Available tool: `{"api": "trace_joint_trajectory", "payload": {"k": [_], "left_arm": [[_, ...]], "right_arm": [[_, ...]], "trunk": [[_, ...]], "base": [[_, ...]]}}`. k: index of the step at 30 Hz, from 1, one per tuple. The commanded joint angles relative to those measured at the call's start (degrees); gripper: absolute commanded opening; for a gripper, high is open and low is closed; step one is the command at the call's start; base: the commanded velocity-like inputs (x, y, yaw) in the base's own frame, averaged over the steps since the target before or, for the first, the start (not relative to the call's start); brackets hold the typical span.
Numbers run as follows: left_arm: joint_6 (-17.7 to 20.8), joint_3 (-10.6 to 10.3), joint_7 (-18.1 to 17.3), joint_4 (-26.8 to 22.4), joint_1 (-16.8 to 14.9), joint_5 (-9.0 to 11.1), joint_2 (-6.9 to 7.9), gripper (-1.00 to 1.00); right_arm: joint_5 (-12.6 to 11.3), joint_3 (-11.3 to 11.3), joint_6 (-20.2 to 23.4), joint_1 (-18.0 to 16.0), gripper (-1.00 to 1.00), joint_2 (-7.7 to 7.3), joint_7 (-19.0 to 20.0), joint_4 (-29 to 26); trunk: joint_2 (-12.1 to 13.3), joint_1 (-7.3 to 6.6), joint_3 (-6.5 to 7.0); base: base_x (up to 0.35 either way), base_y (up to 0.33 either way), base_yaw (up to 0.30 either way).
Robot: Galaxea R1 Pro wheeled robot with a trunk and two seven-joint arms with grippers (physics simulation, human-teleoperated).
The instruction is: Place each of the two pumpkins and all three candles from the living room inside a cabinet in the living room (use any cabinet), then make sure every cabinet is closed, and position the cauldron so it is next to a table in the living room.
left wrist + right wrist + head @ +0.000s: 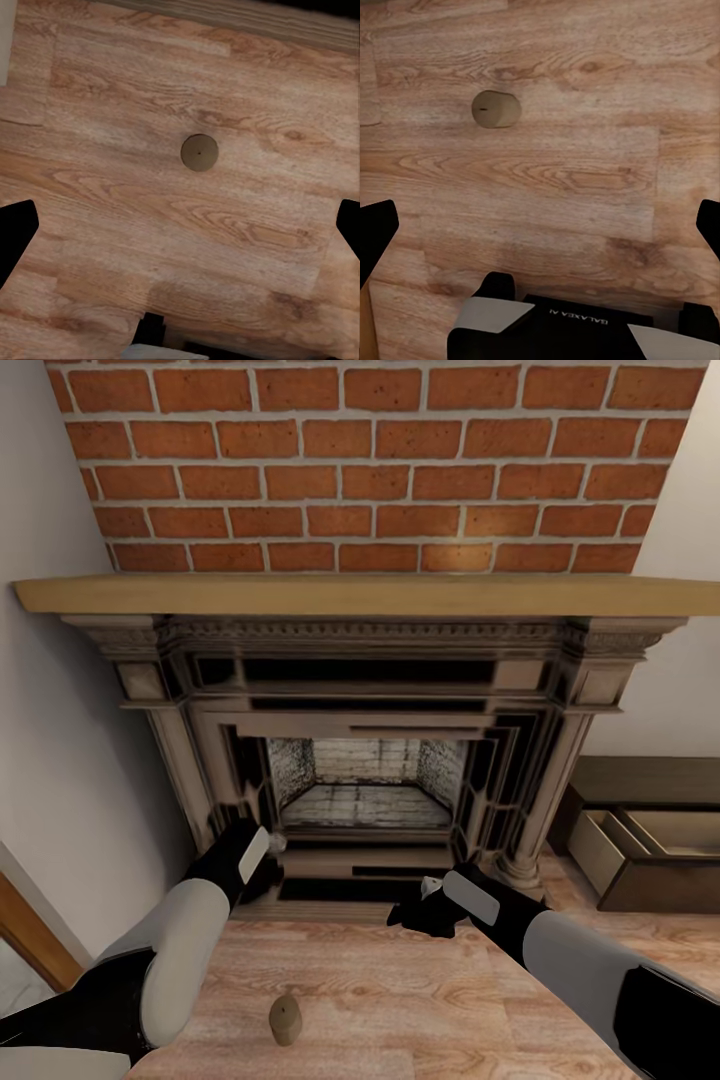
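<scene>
Evidently the robot is collecting a candle [285, 1019], which is standing on the wood floor [400, 1000] in front of the fireplace [365, 760], with the open cabinet [640, 850] to the fireplace's right. Both the left tool [262, 857] and right tool [412, 908] are hanging spread wide and empty above the floor. Next, I judge, one tool needs lowering around the candle.

2 arms [185, 950] in white shells with black joints (mirrored "GALAXEA" lettering on the base).

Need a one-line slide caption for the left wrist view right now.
Left tool held open above the wooden plank floor, looking straight down on one short grey-beige cylindrical candle.
</scene>
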Motion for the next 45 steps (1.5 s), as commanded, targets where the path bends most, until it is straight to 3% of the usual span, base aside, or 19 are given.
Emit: {"api": "trace_joint_trajectory", "payload": {"k": [1, 6, 19, 24, 28, 34, 40, 45], "left_arm": [[1.49, 0.37, 0.16, -0.63, -0.05, -0.09, -0.09, 1.00], [5.43, 0.34, 0.07, -4.84, -0.10, -0.38, -0.30, 1.00], [5.70, 0.51, 0.24, -8.58, -0.94, -0.17, -1.27, 1.00], [5.44, 0.69, 0.16, -8.86, -0.96, 0.02, -1.38, 1.00], [4.88, 0.76, 0.24, -8.90, -0.96, 1.66, -1.77, 1.00], [3.95, 0.68, 0.26, -8.41, -0.92, 3.06, -1.73, 1.00], [-2.49, 0.53, 0.47, -2.90, -0.88, 3.13, -0.93, 1.00], [-4.87, 0.43, 0.49, -0.84, -0.88, 3.16, -0.57, 1.00]], "right_arm": [[-0.61, 0.36, -0.05, -0.09, 1.00, -0.06, -0.50, -0.17], [-0.60, 0.57, -0.05, -0.08, 1.00, 0.06, -0.50, -0.17], [-0.53, 0.34, -0.41, -0.10, 1.00, -0.36, -0.42, -2.36], [-0.32, -0.01, -1.50, -0.09, 1.00, -3.12, -0.54, -6.36], [-0.14, -1.32, -3.64, -0.07, 1.00, -7.96, -1.25, -13.26], [2.34, -2.23, -5.18, -0.07, 1.00, -10.62, -9.12, -20.81], [5.53, -1.65, -4.32, -0.07, 1.00, -14.48, -10.79, -24.21], [6.17, -1.54, -4.09, -0.07, 1.00, -15.82, -11.09, -25.60]], "trunk": [[-0.46, 0.23, -0.25], [-2.47, 1.33, -1.15], [-7.68, 4.18, -3.48], [-9.68, 5.28, -4.38], [-11.29, 6.16, -5.10], [-13.70, 7.48, -6.18], [-16.10, 8.79, -7.25], [-18.11, 9.89, -8.15]], "base": [[0.000, 0.000, 0.001], [0.000, 0.000, 0.000], [0.000, 0.000, 0.000], [0.000, 0.000, 0.000], [0.000, 0.000, 0.000], [0.000, 0.000, 0.000], [0.000, 0.000, 0.000], [0.000, 0.000, 0.000]]}}
